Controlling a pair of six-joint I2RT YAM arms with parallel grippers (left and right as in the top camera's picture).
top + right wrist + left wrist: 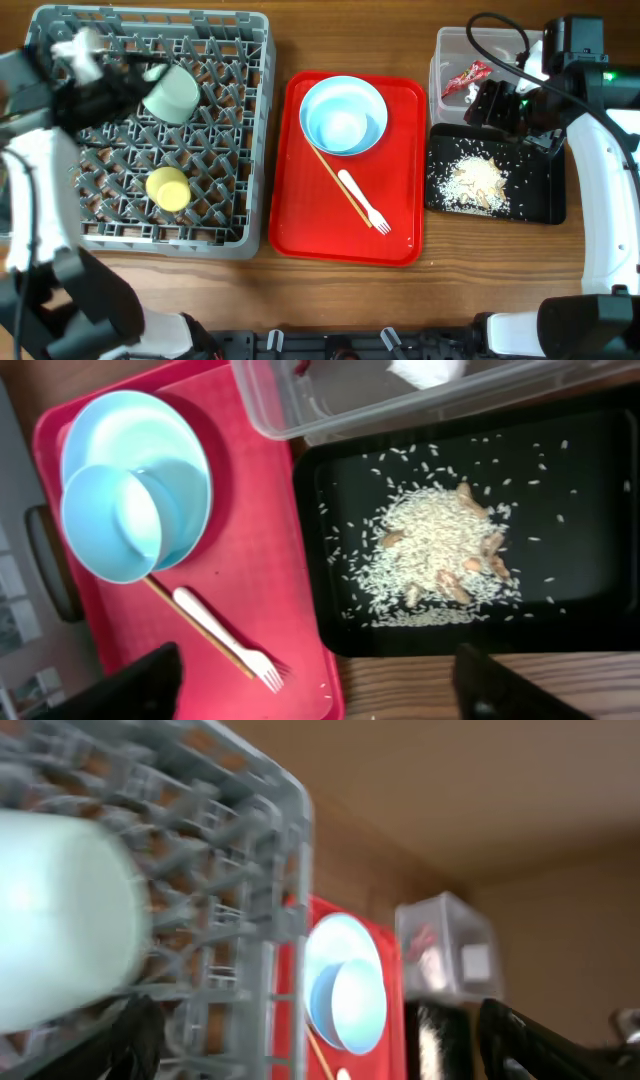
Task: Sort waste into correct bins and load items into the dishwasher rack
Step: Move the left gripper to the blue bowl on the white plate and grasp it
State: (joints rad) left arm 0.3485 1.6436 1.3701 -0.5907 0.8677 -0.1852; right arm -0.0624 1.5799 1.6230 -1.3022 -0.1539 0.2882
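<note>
Chopstick (340, 186) lies flat on the red tray (400, 120). Its long axis is diagonal, one end at the plate (343, 115) and the other pointing to the tray's front right. Fork (362, 200) lies just beside it. Left gripper (322, 1040) and right gripper (325, 685) both gape wide, empty. Risk: a pinch on the thin stick slips, or drags the fork.

Robot lab: left arm (25, 190), right arm (600, 200) flanking wooden table (350, 300).

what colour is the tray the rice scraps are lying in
Black. The tray shows best in the right wrist view.
</note>
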